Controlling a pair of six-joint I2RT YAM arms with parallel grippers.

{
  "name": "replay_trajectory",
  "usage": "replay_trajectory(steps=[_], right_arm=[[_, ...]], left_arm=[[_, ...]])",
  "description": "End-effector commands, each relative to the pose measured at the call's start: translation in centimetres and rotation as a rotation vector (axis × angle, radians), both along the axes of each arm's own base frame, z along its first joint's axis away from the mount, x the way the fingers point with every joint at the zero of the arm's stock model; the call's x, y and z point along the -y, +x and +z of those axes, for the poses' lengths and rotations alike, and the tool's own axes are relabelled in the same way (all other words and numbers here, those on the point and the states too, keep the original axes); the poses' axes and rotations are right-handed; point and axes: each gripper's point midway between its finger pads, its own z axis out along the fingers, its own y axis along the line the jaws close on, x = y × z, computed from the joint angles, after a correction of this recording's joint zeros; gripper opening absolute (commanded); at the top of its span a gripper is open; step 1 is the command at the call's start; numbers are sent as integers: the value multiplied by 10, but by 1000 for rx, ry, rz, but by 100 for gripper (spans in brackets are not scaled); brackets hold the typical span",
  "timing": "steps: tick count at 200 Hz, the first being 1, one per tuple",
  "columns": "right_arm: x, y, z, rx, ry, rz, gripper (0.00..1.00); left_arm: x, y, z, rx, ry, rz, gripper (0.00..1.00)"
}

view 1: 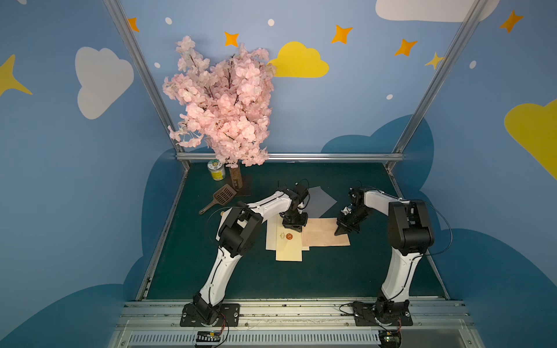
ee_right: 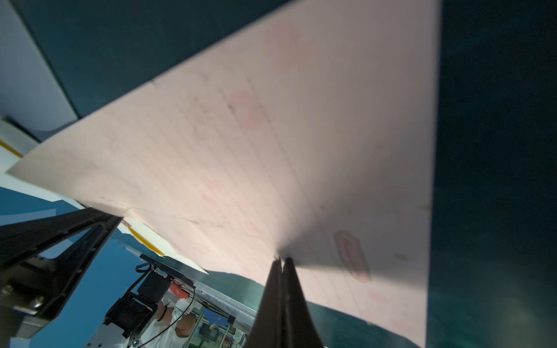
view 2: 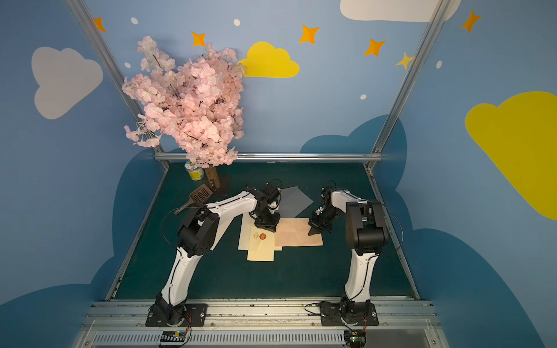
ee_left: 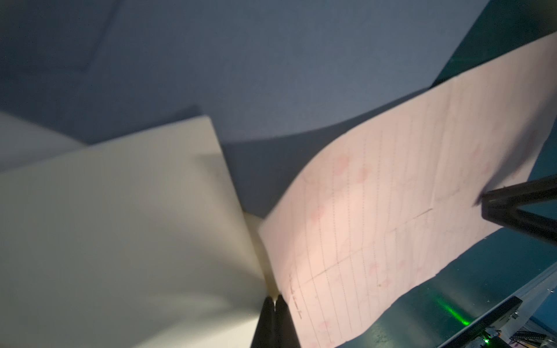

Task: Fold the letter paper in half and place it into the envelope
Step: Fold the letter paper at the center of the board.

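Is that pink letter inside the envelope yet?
Not inside: nearly the whole pink letter paper shows on the green table, beside the cream envelope.

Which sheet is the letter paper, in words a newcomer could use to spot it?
On the dark green table, look at the papers between the two arms. The letter paper is the pale pink, ruled sheet nearest the right gripper. Its neighbours are unruled: a grey sheet behind it and a cream envelope with a red seal beside it.

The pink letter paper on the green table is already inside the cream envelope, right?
No. The pink letter paper on the green table is outside the cream envelope, lying beside it, as both top views show.
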Motion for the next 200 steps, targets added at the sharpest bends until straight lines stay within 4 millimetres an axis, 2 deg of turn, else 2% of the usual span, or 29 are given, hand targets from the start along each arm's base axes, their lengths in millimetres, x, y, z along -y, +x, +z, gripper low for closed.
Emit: replay_trajectory(steps=[1,34,66,111,160,200], right_arm=[[-1,-10,-9,-27,-19,13,0],[-4,-10,-11,-31,-11,8,0],[-7,-11,-12,-33,10,-3,0],[-14,-9,-6,-14,55,-8,0],[-11,-9,19,38,50,2,0],[5,-24,39,33,-27,3,0]], left_arm=[[12,-2,3,-10,-56,3,3],[25,-8,25,7,-143,18,3],[42,-13,38,14,-222,19,3],[73,-8,59,44,-302,-9,3],[95,-3,56,23,-331,-28,3],[107,-5,48,0,-335,-50,3]])
